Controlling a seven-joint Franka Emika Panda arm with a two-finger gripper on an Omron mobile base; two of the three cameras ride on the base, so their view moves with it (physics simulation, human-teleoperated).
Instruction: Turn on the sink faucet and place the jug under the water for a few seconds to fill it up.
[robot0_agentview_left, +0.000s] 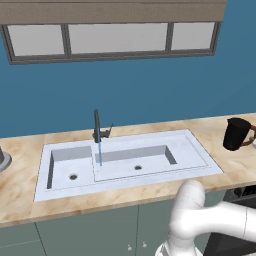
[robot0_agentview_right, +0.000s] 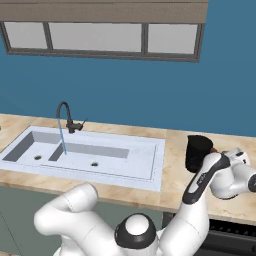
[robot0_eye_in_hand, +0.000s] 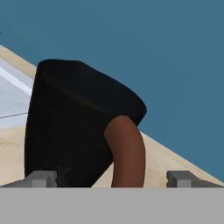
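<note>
Flanking the jug's (robot0_eye_in_hand: 74, 127) curved brown handle, fingers (robot0_eye_in_hand: 41, 178) spread apart.

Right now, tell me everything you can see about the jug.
The jug is a black, slightly tapered pitcher with a curved brown handle, matte in look. It stands on the beige counter, right of the sink, leaning slightly in the views. Its handle faces the gripper, whose fingertips sit either side of it, apart, nothing clamped. Its contents cannot be seen.
</note>
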